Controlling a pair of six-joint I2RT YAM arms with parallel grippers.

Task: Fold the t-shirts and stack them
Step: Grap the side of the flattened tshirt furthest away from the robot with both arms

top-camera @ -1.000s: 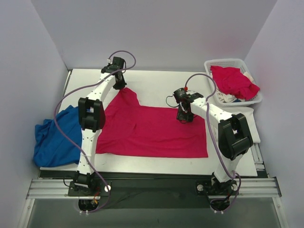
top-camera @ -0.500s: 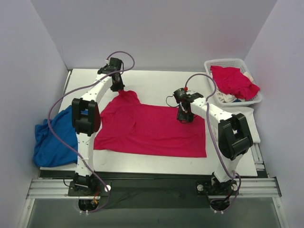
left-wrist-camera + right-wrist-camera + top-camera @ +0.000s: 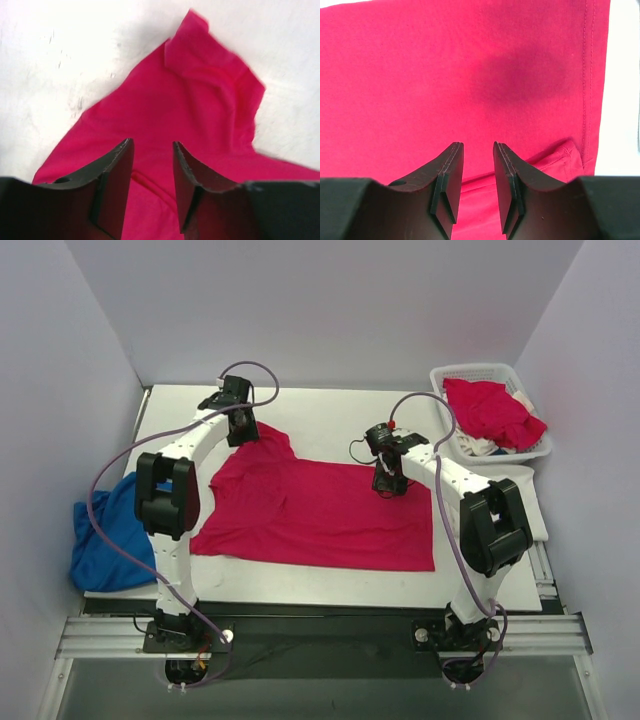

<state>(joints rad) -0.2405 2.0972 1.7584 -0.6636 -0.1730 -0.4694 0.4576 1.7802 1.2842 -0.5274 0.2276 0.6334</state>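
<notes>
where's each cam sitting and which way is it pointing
Top external: above and behind the arm bases, looking down at the table; both arms, the left gripper and right gripper show.
Left wrist: on the left arm, looking down at a far corner of the red t-shirt; its own two fingers show.
Right wrist: on the right arm, looking down at the shirt's stitched hem; its own fingers show.
Shared: all three see the red t-shirt.
</notes>
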